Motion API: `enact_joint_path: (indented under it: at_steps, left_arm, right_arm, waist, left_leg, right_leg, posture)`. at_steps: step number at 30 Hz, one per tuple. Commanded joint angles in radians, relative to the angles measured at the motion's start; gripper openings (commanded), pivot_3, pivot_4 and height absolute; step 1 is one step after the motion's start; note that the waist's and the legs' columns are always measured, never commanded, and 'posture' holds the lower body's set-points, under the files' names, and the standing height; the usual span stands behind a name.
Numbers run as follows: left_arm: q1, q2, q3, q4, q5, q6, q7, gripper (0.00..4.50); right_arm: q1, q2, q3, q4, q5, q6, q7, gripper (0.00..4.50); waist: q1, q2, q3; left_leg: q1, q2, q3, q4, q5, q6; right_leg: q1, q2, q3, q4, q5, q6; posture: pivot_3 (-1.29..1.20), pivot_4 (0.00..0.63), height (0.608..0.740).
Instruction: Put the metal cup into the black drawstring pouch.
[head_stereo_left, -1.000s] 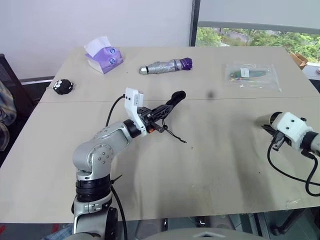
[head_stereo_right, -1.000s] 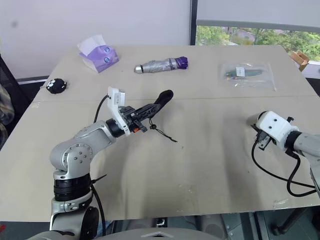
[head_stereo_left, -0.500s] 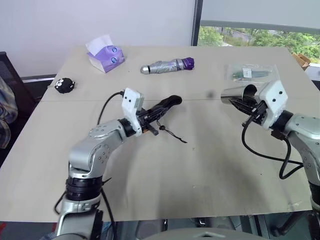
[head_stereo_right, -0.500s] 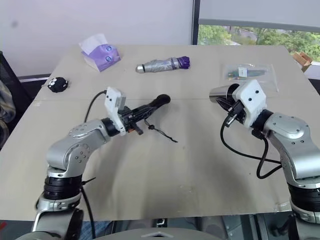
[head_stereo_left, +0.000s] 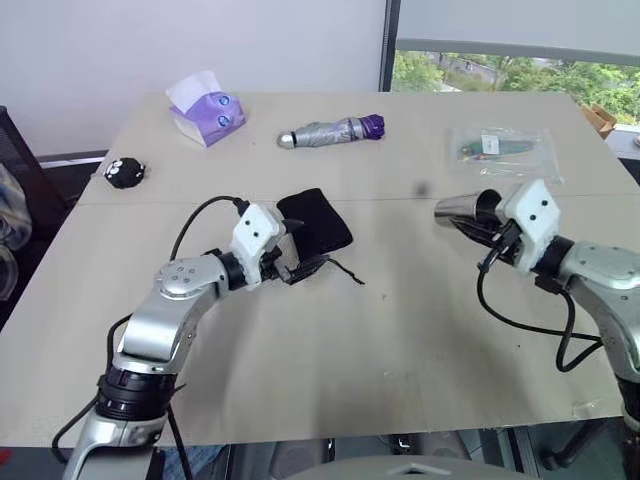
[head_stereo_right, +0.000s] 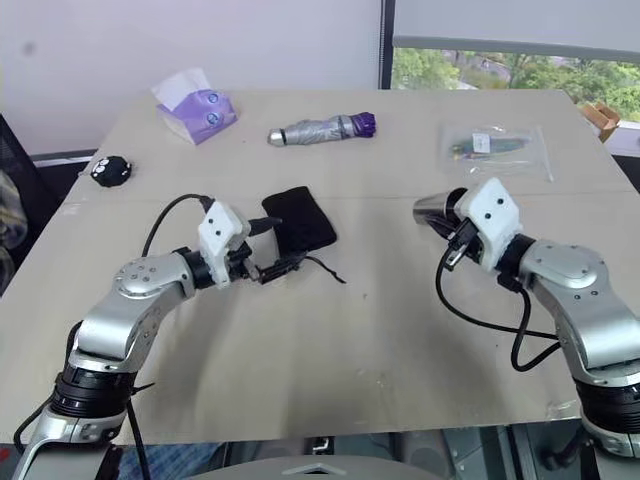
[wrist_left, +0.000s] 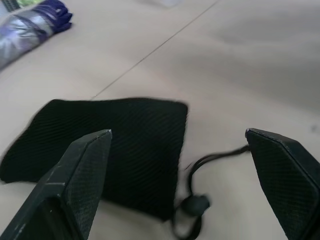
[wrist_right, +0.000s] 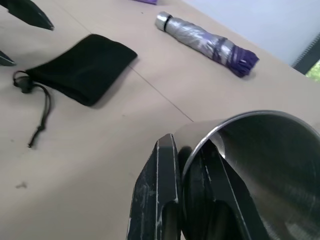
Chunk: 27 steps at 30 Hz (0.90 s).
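Out on our right, the cup (head_stereo_left: 462, 208) lay level, its rim clamped in our right gripper (head_stereo_left: 490, 224), base toward the pouch (head_stereo_left: 314, 222), flat on the table (head_stereo_left: 400, 330) beside our wide-open left gripper (head_stereo_left: 300, 256).

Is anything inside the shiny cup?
The metal cup looks empty where its mouth shows, apart from one finger of the right end effector pinching the rim. Its bottom is hidden.
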Motion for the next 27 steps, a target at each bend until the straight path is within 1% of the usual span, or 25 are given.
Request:
enact_joint_path:
  at_steps: [1, 2, 5, 10, 18, 24, 27]
  left_arm:
    - [0.001, 0.011, -0.037, 0.08, 0.132, -0.19, 0.028, 4.42]
    - [0.007, -0.004, -0.037, 0.114, 0.149, -0.235, 0.042, 4.42]
    - [0.023, -0.047, -0.032, 0.184, 0.15, -0.3, 0.051, 4.42]
    - [0.001, -0.09, -0.021, 0.263, 0.14, -0.327, 0.047, 4.42]
    - [-0.071, -0.117, -0.006, 0.349, 0.115, -0.327, 0.027, 4.42]
    - [-0.115, -0.113, -0.008, 0.386, 0.112, -0.325, -0.01, 4.42]
    - [-0.141, -0.108, -0.016, 0.404, 0.129, -0.326, -0.017, 3.68]
  right_arm:
    - [-0.008, 0.015, 0.0, -0.062, 0.011, -0.011, -0.019, 0.0]
    - [-0.002, 0.025, 0.003, -0.08, 0.029, -0.006, -0.016, 0.0]
    - [0.037, 0.035, 0.008, -0.141, 0.08, 0.025, -0.001, 0.0]
    - [0.089, 0.047, 0.004, -0.202, 0.144, 0.071, -0.014, 0.0]
    - [0.105, 0.105, 0.057, -0.243, 0.152, 0.09, -0.089, 0.0]
    - [0.132, 0.107, 0.056, -0.261, 0.148, 0.085, -0.123, 0.0]
    - [0.138, 0.107, 0.061, -0.261, 0.144, 0.078, -0.133, 0.0]
  waist:
    - [0.002, 0.0, 0.0]
    - [0.002, 0.0, 0.0]
    - [0.001, 0.0, 0.0]
    - [0.001, 0.0, 0.0]
    - [0.0, -0.001, 0.0]
    - [0.001, -0.001, 0.0]
    - [0.0, -0.001, 0.0]
  left_leg:
    - [0.0, 0.0, 0.0, 0.0, 0.0, 0.0]
    - [0.0, 0.0, 0.0, 0.0, 0.0, 0.0]
    - [0.0, 0.001, 0.0, 0.0, 0.0, 0.0]
    - [-0.001, 0.001, -0.001, 0.0, 0.0, 0.0]
    - [0.001, 0.001, -0.001, 0.0, 0.0, 0.0]
    - [-0.001, 0.0, 0.0, 0.0, 0.0, 0.0]
    - [-0.001, 0.0, 0.0, 0.0, 0.0, 0.0]
  right_leg:
    - [0.0, 0.0, 0.0, 0.0, 0.0, 0.0]
    - [0.0, 0.0, 0.0, 0.0, 0.0, 0.0]
    - [0.0, -0.001, 0.0, 0.0, 0.0, 0.0]
    - [0.0, -0.002, -0.001, 0.0, 0.0, 0.001]
    - [0.0, -0.001, -0.002, 0.002, 0.0, 0.0]
    - [0.0, -0.001, -0.002, 0.0, 0.002, 0.004]
    - [0.0, -0.001, -0.002, 0.0, 0.002, 0.004]
  posture:
    - [0.0, 0.15, 0.74]
    - [0.0, 0.15, 0.74]
    - [0.0, 0.15, 0.74]
    - [0.0, 0.15, 0.74]
    - [0.0, 0.15, 0.74]
    - [0.0, 0.15, 0.74]
    - [0.0, 0.15, 0.74]
